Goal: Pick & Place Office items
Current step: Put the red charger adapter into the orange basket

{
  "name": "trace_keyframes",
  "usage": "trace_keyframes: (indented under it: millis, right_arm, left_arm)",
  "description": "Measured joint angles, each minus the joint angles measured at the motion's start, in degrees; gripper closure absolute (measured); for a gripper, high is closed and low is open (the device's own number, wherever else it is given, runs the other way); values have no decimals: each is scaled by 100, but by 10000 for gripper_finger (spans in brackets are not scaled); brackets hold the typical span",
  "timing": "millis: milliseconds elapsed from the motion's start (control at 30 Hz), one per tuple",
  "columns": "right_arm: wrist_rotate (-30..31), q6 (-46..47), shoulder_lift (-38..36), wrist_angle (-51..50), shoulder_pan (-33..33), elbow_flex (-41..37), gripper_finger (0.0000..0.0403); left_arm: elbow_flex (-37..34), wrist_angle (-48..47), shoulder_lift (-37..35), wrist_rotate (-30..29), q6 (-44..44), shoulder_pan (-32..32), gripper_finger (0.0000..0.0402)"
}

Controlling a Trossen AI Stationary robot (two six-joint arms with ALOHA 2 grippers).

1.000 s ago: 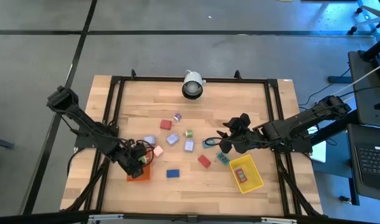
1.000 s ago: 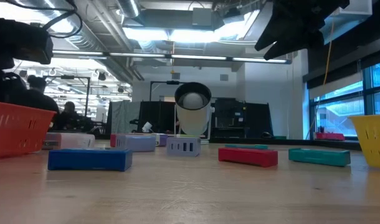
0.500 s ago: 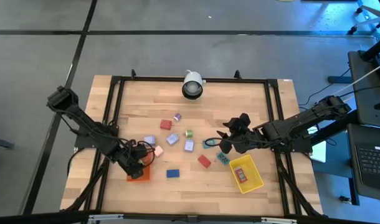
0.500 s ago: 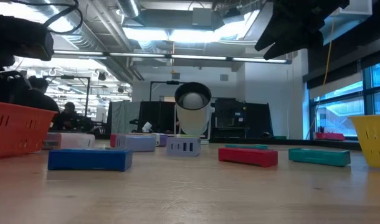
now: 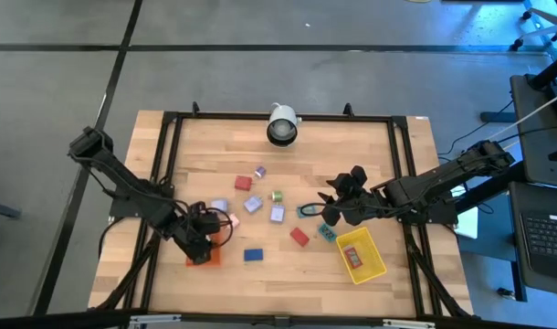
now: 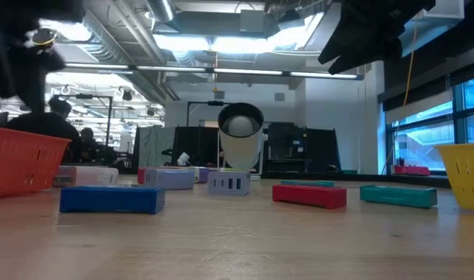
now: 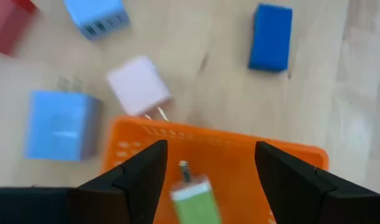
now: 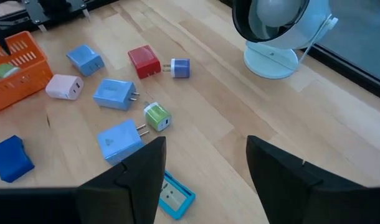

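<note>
Near the table's front left corner, the left gripper [image 7: 205, 165] is hovering with jaws spread over the orange tray [image 7: 265, 171], a green piece [image 7: 196, 199] lying inside. The office items [image 5: 260, 203] are sitting mid-table. The right gripper [image 5: 336, 208] is waiting, jaws spread, near the yellow tray [image 5: 374, 263].

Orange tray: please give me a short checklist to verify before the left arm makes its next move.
1. Left gripper open: ok, fingers apart above the orange tray.
2. Green item released: ok, nothing pinches it between the fingers.
3. Green item at rest inside the tray: cannot tell, it looks blurred.
4. Items near the tray wall: not ok, the pink charger lies close outside the rim.
5. Right gripper away: ok, it hangs near the yellow tray.
</note>
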Motion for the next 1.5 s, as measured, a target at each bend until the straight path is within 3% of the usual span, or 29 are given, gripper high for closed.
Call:
trace_keyframes:
  millis: [167, 500, 733, 967, 1267, 1500]
  right_arm:
    - [0, -59, 0, 0, 0, 0, 179]
    - [0, -100, 0, 1, 0, 0, 179]
    - [-17, -121, 0, 0, 0, 0, 179]
    - [-20, -146, 0, -1, 0, 0, 179]
    - [-152, -143, 0, -1, 0, 0, 179]
    - [-151, -167, 0, -1, 0, 0, 179]
  left_arm:
    - [412, -768, -4, -746, 510, 365, 161]
    - [443, -1068, -4, -1334, 2537, 2092, 121]
    - [439, -913, 236, -706, 3645, 3411, 118]
    - [439, -223, 751, 814, 4843, 4148, 120]
    - [439, 22, 1160, 1104, 5857, 4756, 119]
    - [439, 276, 1308, 1362, 6140, 5079, 119]
